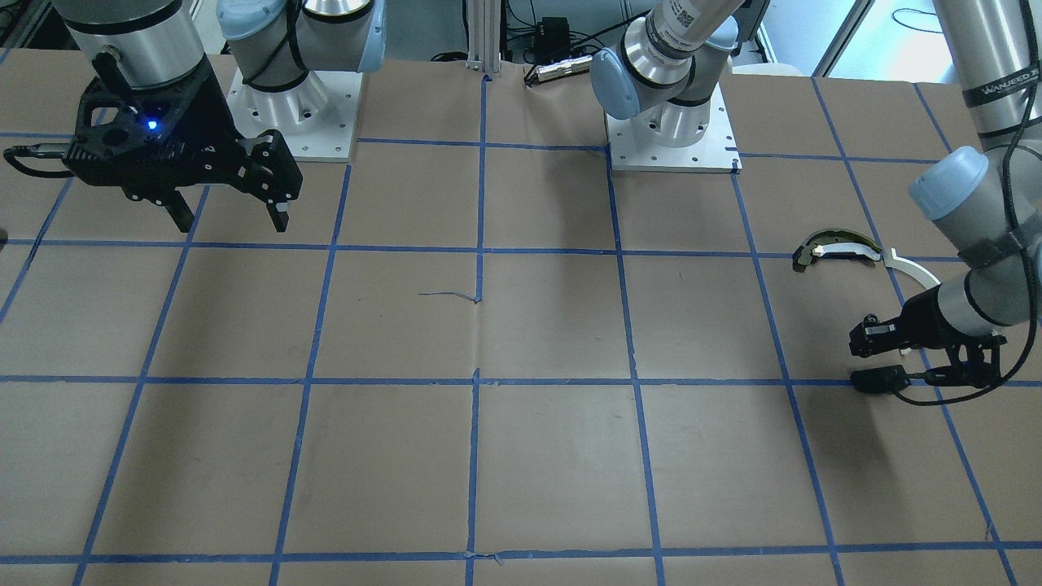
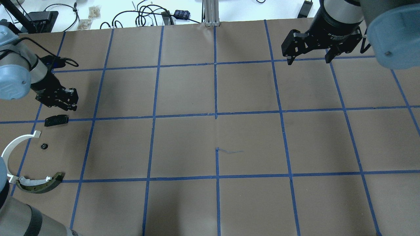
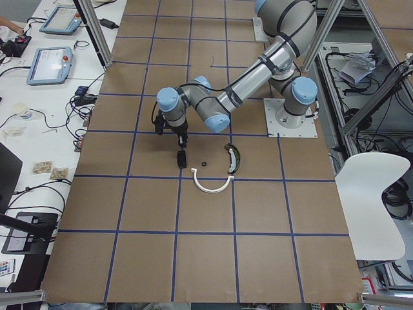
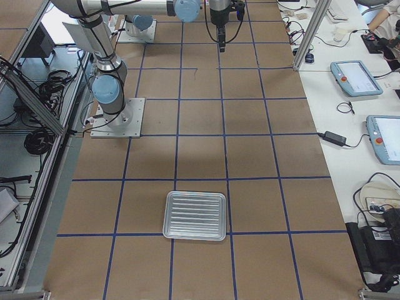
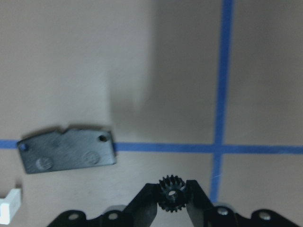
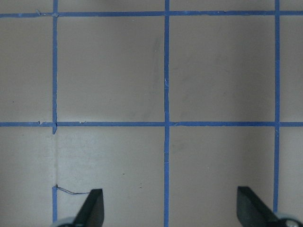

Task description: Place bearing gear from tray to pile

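My left gripper [image 2: 64, 104] is shut on a small black toothed bearing gear [image 5: 170, 193] and holds it just above the paper-covered table. It hangs beside the flat black plate [image 5: 66, 150] of the pile, which also shows in the overhead view [image 2: 56, 120]. The pile also holds a white half-ring strip [image 2: 13, 147], a curved olive-and-black shoe-like piece [image 2: 41, 185] and a tiny black round part [image 2: 43, 146]. The ribbed metal tray [image 4: 195, 215] lies empty at the table's far right end. My right gripper [image 2: 308, 60] is open and empty, held high.
Blue tape lines [image 2: 216, 114] grid the brown table. Cables and small boxes [image 2: 154, 16] lie along the operators' edge. Both arm bases [image 1: 672, 134] stand on white plates at the robot's edge.
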Robot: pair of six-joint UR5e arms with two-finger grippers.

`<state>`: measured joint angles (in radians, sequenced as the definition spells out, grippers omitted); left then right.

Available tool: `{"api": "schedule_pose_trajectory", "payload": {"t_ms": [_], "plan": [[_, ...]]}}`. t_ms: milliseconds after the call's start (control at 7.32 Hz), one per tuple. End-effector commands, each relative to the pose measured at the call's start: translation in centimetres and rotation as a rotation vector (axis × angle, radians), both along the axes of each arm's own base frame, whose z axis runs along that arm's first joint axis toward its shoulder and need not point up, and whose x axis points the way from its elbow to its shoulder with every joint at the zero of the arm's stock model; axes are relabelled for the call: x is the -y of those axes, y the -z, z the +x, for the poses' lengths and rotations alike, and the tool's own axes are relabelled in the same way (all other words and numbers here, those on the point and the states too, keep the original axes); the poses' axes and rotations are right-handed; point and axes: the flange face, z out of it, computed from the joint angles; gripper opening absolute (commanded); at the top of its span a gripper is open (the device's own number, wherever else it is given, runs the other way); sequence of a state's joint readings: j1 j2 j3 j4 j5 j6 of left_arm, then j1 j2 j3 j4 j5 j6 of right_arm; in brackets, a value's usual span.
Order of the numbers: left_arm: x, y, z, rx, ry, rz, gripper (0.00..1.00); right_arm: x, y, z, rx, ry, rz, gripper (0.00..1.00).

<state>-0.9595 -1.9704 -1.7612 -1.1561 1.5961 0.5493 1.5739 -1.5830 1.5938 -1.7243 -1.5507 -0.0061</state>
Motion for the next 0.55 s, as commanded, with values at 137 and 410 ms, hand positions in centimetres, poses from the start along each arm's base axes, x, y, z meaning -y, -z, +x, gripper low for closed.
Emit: {"api": "schedule_pose_trajectory", "payload": {"t_ms": [137,410], "plan": [[-3.2,2.6,2.2,-0.045,-0.008,0.044,0.00,0.0,0.0,0.0,0.001,0.000,0.000,1.00],[-4.2,3.1,4.8,-0.021,-0.025,0.061,0.00,0.0,0.0,0.0,0.000,0.000,0.002,1.00]]}}
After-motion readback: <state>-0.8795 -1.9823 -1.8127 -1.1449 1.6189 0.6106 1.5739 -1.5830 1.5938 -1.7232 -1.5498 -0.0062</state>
